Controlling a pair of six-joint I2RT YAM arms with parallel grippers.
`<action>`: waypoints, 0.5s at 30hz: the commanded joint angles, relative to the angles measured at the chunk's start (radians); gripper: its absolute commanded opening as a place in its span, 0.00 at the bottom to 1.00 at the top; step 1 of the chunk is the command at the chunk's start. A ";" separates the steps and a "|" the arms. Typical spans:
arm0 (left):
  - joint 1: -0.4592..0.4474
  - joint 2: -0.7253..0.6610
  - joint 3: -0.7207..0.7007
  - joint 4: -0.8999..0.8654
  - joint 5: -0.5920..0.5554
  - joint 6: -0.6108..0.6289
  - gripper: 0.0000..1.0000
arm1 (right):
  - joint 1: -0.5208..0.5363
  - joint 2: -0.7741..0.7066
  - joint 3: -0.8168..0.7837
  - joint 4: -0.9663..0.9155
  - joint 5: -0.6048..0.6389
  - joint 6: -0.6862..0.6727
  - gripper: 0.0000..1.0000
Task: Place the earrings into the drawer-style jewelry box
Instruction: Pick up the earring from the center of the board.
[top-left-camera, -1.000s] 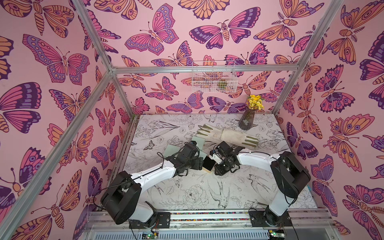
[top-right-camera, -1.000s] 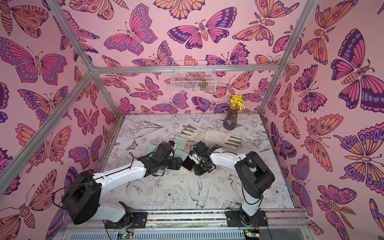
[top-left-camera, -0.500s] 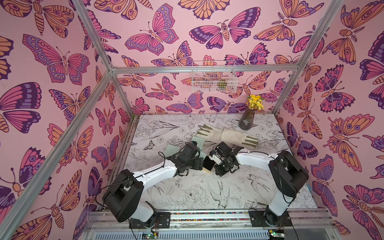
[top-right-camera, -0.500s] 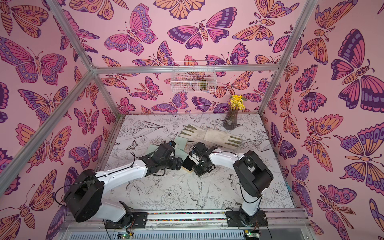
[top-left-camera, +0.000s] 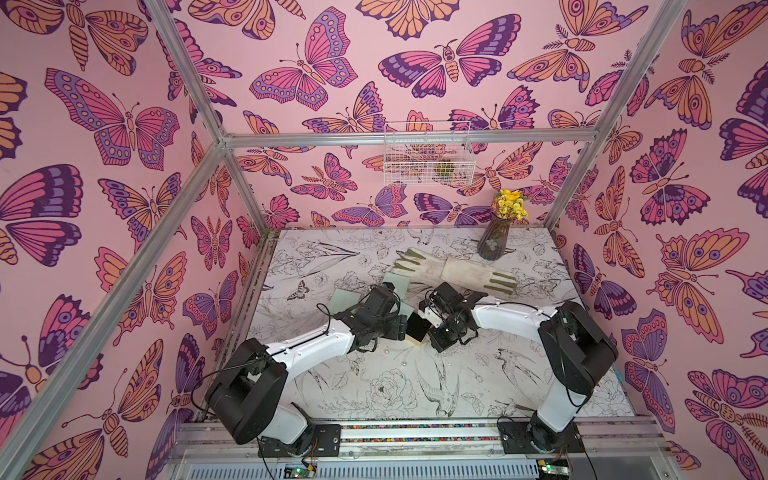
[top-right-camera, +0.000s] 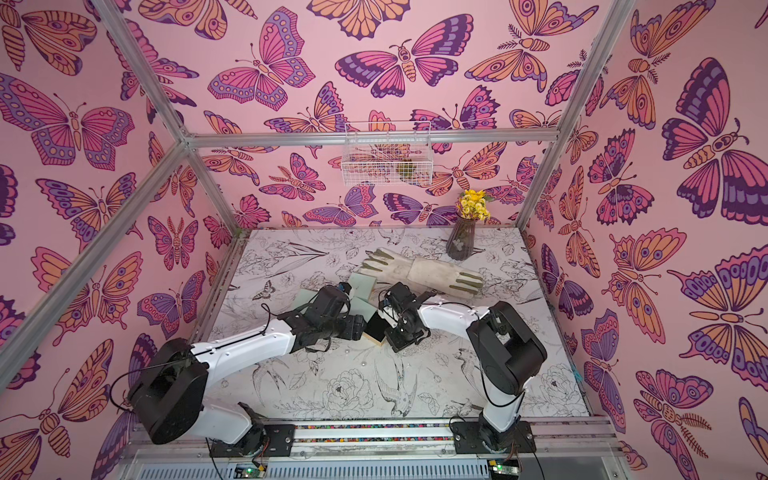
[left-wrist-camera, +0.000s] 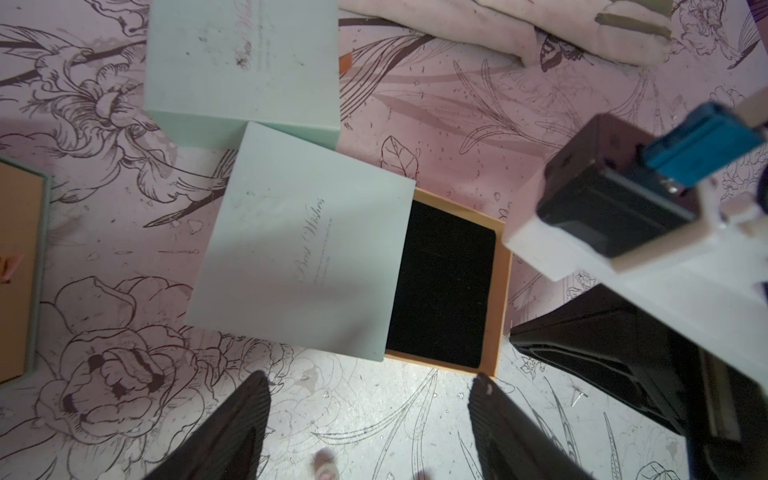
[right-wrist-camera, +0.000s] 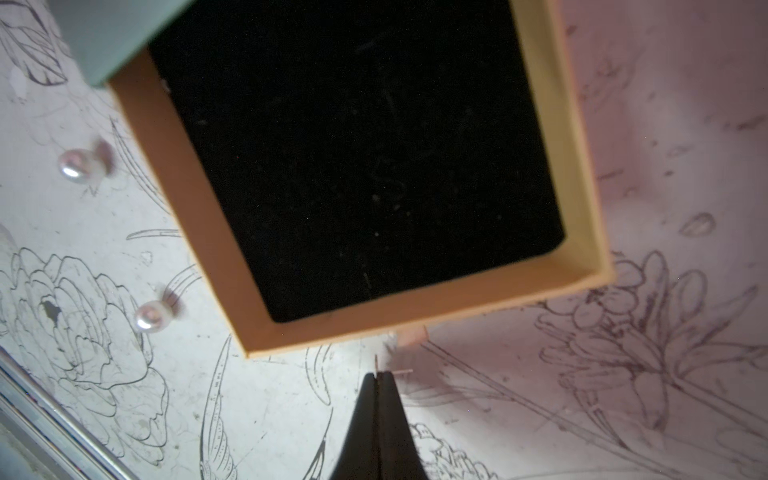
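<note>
The mint jewelry box (left-wrist-camera: 299, 249) lies mid-table with its tan, black-lined drawer (left-wrist-camera: 444, 286) (right-wrist-camera: 415, 307) (top-left-camera: 417, 327) (top-right-camera: 376, 328) slid partly out. Two pearl earrings (right-wrist-camera: 77, 164) (right-wrist-camera: 151, 316) lie on the table beside the drawer. A thin stud (left-wrist-camera: 579, 395) lies under my right arm. My left gripper (left-wrist-camera: 368, 382) (top-left-camera: 395, 328) hovers open over bare table beside the box, with a blurred pearl (left-wrist-camera: 324, 461) between its fingers. My right gripper (right-wrist-camera: 378, 376) (top-left-camera: 430, 332) sits at the drawer's front edge, shut, with a thin pink strip that looks like the drawer's pull ribbon poking from its tips.
A second mint box (left-wrist-camera: 241, 62) (top-left-camera: 397, 282) lies behind the first. A third, open one (left-wrist-camera: 16, 270) (top-left-camera: 345, 299) sits under my left arm. Pale gloves (top-left-camera: 453, 272), a vase of yellow flowers (top-left-camera: 494, 241) and a wall-hung wire basket (top-left-camera: 428, 162) are at the back.
My right gripper's jaws have closed where they stand at the drawer's front. Neither arm has visibly shifted, and the left jaws stay as wide as before.
</note>
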 joint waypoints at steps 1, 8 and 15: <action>0.007 -0.015 0.015 0.002 -0.007 0.010 0.77 | 0.008 -0.059 0.023 -0.056 0.014 0.078 0.00; 0.012 0.014 0.045 0.000 0.041 0.051 0.77 | -0.011 -0.120 0.029 -0.076 -0.068 0.310 0.00; 0.017 0.058 0.091 0.004 0.057 0.076 0.75 | -0.046 -0.122 0.066 -0.017 -0.162 0.555 0.00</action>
